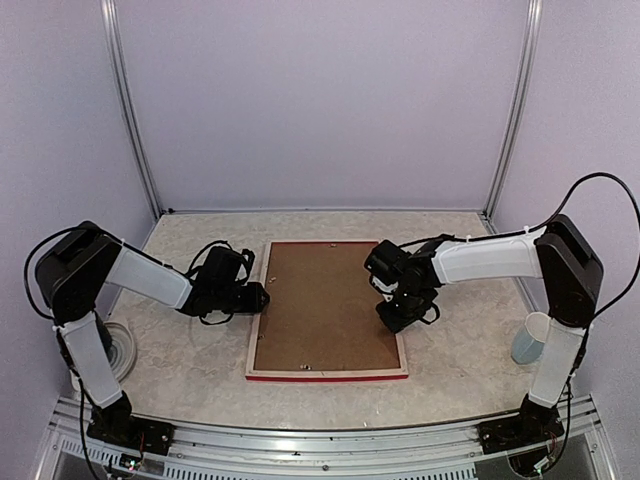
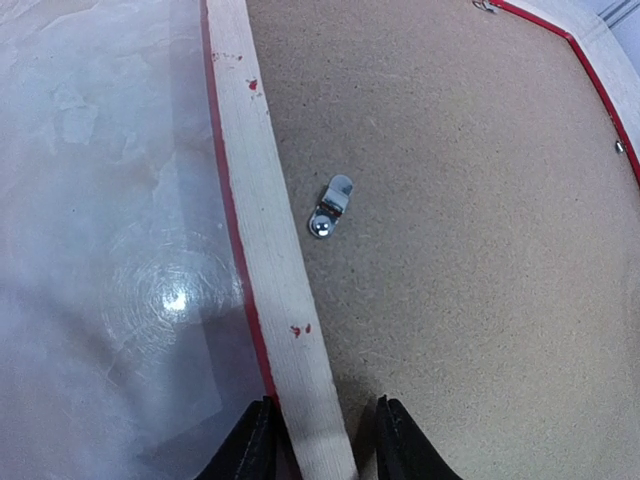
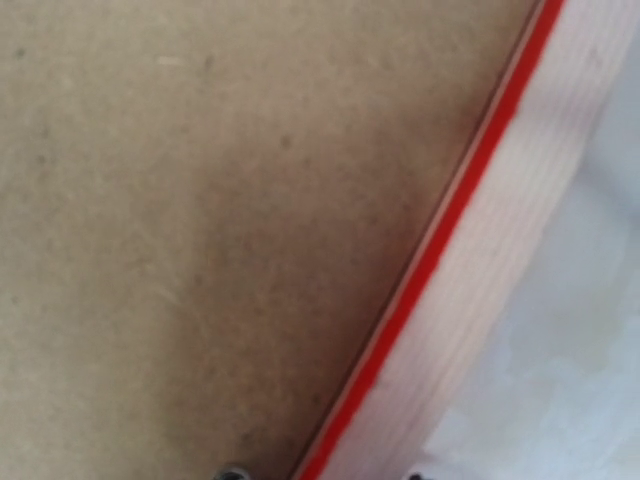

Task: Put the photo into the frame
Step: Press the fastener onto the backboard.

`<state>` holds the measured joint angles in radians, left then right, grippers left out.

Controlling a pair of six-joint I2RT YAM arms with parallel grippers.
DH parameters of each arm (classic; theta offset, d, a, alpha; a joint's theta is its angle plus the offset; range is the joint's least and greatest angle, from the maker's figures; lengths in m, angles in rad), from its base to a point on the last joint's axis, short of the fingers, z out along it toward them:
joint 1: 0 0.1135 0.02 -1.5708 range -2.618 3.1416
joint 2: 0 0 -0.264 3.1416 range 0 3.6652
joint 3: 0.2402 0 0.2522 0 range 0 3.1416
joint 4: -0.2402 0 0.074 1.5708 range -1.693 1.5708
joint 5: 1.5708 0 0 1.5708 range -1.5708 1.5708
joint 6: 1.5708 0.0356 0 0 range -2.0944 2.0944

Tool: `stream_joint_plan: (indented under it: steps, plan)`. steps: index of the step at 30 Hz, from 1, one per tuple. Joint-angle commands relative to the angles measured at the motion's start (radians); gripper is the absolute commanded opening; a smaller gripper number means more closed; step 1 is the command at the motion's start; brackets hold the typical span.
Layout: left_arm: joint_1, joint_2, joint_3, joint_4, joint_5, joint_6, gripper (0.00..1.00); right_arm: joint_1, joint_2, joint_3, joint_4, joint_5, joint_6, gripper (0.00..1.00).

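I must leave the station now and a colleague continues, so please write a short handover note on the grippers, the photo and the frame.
Left gripper: straddles the left rail of the frame; whether it grips is unclear.
Right gripper: straddles the right rail; grip is equally unclear.
Things: the frame lies face down on the table, with the brown backing board inside it. The photo shows in no view.
Done: the board sits in the frame.
Left: check that the photo is under the board; if not, insert it.

Pale lilac walls, marbled tabletop
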<state>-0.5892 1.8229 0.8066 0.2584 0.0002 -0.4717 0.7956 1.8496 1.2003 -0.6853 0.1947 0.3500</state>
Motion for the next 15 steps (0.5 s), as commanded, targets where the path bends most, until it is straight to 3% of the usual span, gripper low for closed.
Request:
stream_joint_plan:
  steps: [1,9,15]
  plan:
    - [-0.012,0.041,0.009,-0.05,0.066,0.001,0.3,0.016,0.06,0.011,-0.03,0.018,-0.051,0.38]
    - [-0.012,0.047,0.011,-0.053,0.071,0.008,0.23,0.012,0.066,0.043,-0.042,-0.009,-0.15,0.36]
    - [-0.013,0.047,0.011,-0.051,0.077,0.01,0.23,0.009,0.062,0.029,-0.015,-0.067,-0.193,0.27]
